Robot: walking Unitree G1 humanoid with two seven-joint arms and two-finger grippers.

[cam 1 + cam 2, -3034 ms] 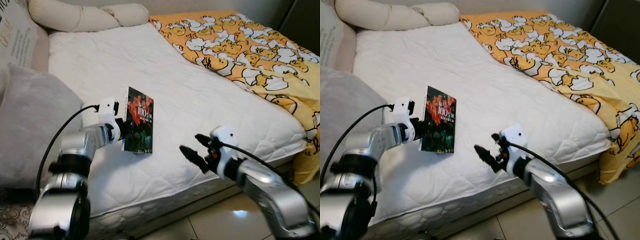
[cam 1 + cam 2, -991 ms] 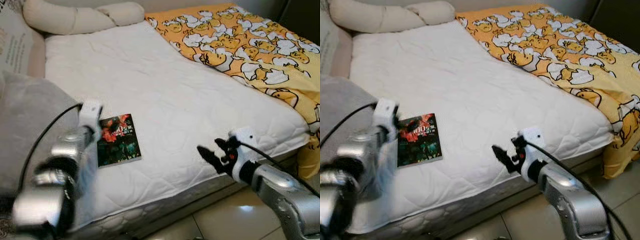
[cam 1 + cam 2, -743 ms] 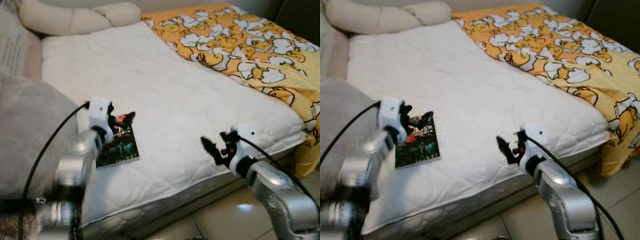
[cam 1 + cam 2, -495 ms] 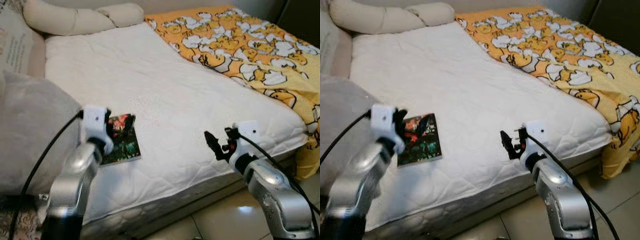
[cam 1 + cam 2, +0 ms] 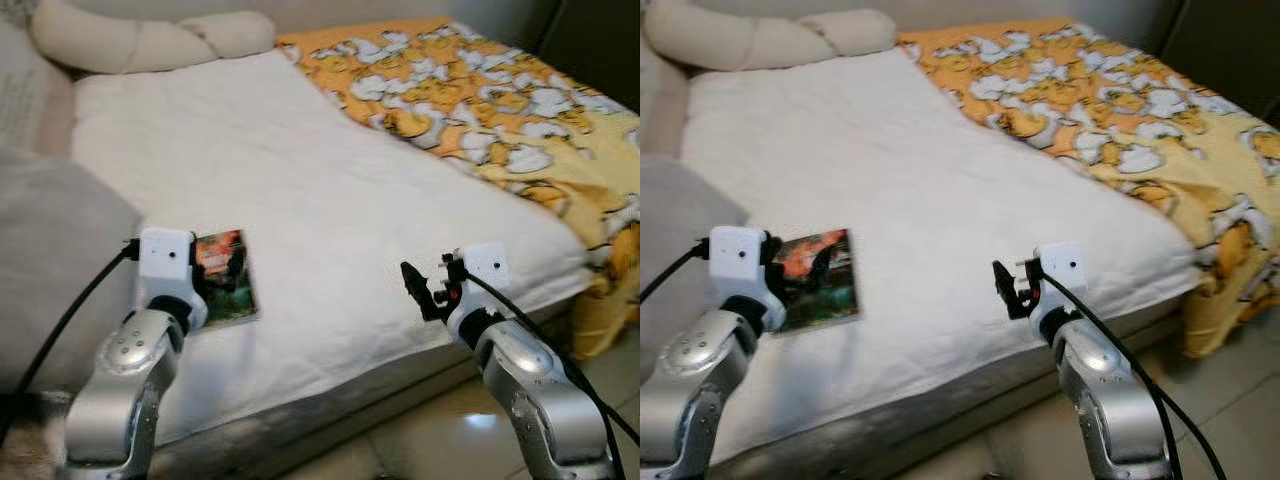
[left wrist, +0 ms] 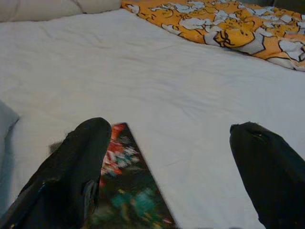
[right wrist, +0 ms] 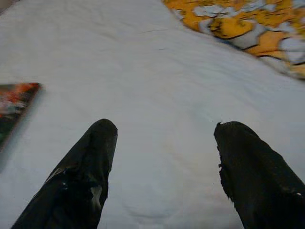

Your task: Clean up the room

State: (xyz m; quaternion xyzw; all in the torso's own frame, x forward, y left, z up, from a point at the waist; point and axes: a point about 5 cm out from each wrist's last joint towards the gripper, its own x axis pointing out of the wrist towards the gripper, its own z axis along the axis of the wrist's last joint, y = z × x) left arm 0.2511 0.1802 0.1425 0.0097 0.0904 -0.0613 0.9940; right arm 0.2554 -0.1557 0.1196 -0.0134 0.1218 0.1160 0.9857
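A thin paperback book is seen lying flat on the white quilted bed, cover up, near the bed's front edge on the robot's left side. Its cover is dark, with red and orange patches toward the top and green tones lower down; any lettering is too blurred to be read. The book is set slightly askew to the bed's edge. It rests close to a grey pillow at the left and well apart from the orange blanket printed with white ducks on the far right. In the left wrist view the book is shown flat on the sheet.
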